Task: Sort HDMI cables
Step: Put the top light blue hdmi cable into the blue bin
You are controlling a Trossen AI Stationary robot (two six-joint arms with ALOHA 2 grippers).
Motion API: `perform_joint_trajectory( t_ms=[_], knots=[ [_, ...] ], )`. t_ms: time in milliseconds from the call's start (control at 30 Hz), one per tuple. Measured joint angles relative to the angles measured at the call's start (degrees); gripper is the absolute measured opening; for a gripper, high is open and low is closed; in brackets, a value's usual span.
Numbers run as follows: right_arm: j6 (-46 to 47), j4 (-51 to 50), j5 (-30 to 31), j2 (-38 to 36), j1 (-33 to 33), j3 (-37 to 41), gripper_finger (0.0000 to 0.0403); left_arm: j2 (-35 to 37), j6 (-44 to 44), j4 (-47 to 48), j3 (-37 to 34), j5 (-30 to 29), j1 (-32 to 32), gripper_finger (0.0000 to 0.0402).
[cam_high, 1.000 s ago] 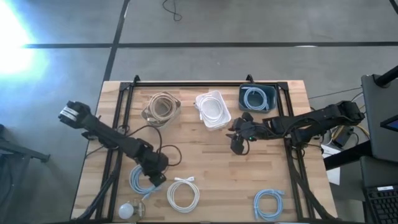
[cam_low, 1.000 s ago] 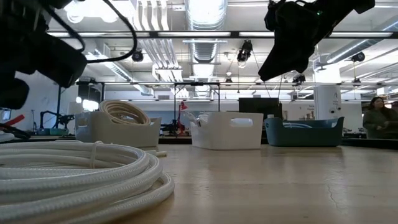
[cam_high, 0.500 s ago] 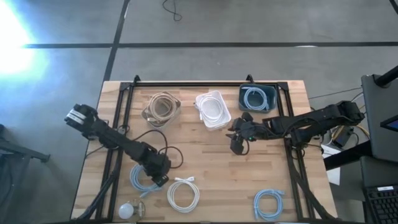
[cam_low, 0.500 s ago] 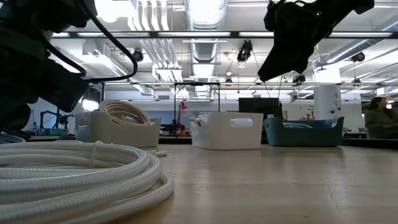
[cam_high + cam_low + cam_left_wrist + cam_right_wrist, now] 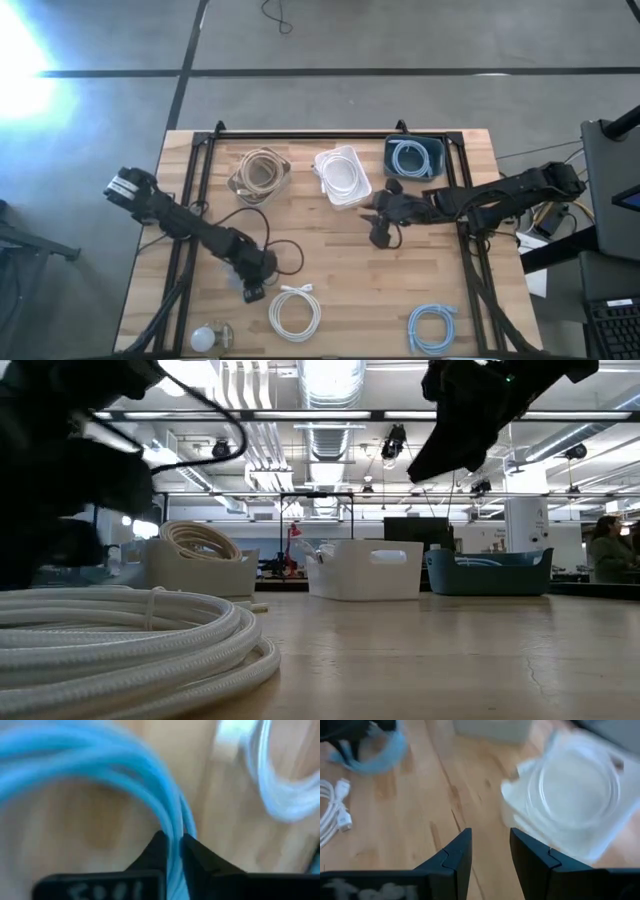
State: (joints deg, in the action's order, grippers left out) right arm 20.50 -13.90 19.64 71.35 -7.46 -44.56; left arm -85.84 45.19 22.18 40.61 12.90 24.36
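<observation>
My left gripper (image 5: 254,293) (image 5: 174,845) is down at the near left of the table, shut on a light blue HDMI cable coil (image 5: 100,765) (image 5: 376,755). In the high view the arm hides most of this coil. A white coil (image 5: 295,312) (image 5: 120,640) lies flat on the table beside it. Another light blue coil (image 5: 432,328) lies flat at the near right. My right gripper (image 5: 382,235) (image 5: 490,845) hangs open above the table's middle, in front of the white bin (image 5: 342,176), with nothing between its fingers. My left gripper pinches the light blue coil's bundled strands (image 5: 172,822) between its two fingers (image 5: 155,851), on the side of the loop nearest the white coil. The fingers come from above and point down, across the strands. The rest of the loop spreads out beyond the fingers, close over the wood.
Three bins stand in a row at the far side: one with a tan coil (image 5: 258,172), the white one with a white coil, and a dark blue one (image 5: 412,157) with a light blue coil. A small white ball-like object (image 5: 205,338) sits at the near left corner.
My left gripper has shifted a little toward the table's right and near edge, come down onto the light blue coil and shut on its strands. My right gripper has kept still.
</observation>
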Motion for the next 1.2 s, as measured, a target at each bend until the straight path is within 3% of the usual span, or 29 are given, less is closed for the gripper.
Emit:
perform_joint_trajectory(
  t_ms=[67,200,333,467,600,867,1033,1200],
  knots=[
    [-4.5,4.3,0.0,0.4,0.0,0.0,0.013,1.4,-2.4,0.1,0.6,-2.7,-0.8,0.0016],
    [-18.4,16.5,-0.8,2.6,0.0,0.0,0.0126,4.7,-6.5,0.3,2.3,-3.7,-2.0,0.0028],
    [-31.4,29.1,-7.6,7.0,-0.1,0.0,0.0124,7.6,-12.5,0.5,4.1,-5.8,-3.8,0.0032],
    [-35.2,34.2,-13.2,12.9,-0.1,-2.3,0.0123,9.9,-20.0,0.5,5.3,-10.7,-5.7,0.0025],
    [-28.8,31.3,-13.3,18.3,0.0,-7.7,0.0123,11.1,-25.6,0.8,5.8,-17.7,-7.8,0.0029],
    [-15.8,16.4,-12.7,27.0,0.3,-20.7,0.0137,10.6,-36.9,-0.5,6.3,-36.3,-8.7,0.0032],
    [-11.4,0.0,-7.8,28.6,0.8,-29.2,0.0143,10.6,-40.4,-2.7,6.2,-43.0,-8.9,0.0034],
    [-9.0,-11.2,0.1,24.9,0.7,-33.1,0.0144,10.9,-44.5,-7.0,6.5,-47.0,-9.2,0.0034]
  ],
)
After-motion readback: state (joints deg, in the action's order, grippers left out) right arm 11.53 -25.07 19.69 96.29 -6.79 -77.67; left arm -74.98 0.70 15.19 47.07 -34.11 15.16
